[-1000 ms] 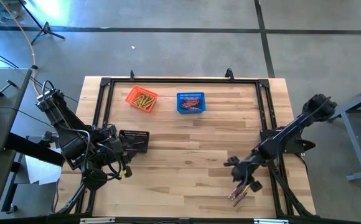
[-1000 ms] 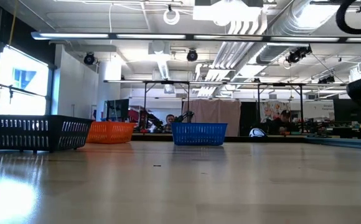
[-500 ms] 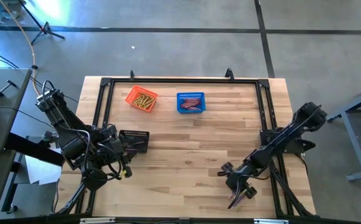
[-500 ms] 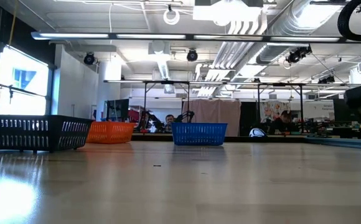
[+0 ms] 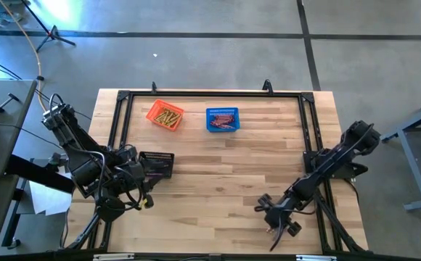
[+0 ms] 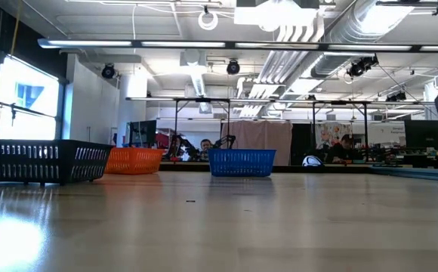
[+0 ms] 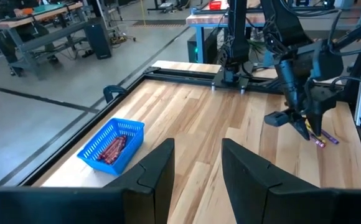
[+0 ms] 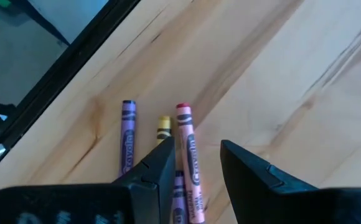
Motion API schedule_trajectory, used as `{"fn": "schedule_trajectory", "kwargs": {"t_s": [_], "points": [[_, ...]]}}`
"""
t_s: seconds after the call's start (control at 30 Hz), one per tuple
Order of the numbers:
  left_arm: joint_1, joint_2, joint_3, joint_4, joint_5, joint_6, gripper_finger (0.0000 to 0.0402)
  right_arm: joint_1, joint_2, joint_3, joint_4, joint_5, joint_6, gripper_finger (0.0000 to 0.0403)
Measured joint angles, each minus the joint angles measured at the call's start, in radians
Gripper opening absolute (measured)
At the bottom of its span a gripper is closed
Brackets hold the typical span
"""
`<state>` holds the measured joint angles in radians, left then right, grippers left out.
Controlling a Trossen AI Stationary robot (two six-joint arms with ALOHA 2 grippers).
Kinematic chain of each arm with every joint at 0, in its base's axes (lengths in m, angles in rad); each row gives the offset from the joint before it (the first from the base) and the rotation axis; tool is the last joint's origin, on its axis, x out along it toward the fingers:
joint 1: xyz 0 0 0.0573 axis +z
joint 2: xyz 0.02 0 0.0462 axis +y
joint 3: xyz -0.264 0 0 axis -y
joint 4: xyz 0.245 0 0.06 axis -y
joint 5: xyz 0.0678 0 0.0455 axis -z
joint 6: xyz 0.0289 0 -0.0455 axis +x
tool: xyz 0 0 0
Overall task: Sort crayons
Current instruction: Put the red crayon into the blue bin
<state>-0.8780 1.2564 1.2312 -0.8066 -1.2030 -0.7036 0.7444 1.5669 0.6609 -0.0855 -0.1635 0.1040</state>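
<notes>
Jaws of the right gripper stand open, empty, over loose crayons on the tabletop; straddle the red one and part of a purple one (neighbours lie close). Left gripper waits open.

One camera hangs overhead, looking straight down on the whole bench. Another sits at bench-top height, facing level across it into the room. Both catch the blue basket. The right wrist camera peers down very close at the wood.
</notes>
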Motion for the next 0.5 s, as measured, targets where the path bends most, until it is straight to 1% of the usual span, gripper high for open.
{"fn": "schedule_trajectory", "kwargs": {"t_s": [0.27, 0.5], "points": [[0.000, 0.000, 0.000, 0.000, 0.015, 0.000, 0.0117, 0.016, 0.000, 0.000, -0.002, 0.086, -0.001, 0.0112], [0.000, 0.000, 0.000, 0.000, 0.025, 0.000, 0.0117, 0.016, 0.000, -0.001, -0.009, 0.084, -0.008, 0.0112]]}}
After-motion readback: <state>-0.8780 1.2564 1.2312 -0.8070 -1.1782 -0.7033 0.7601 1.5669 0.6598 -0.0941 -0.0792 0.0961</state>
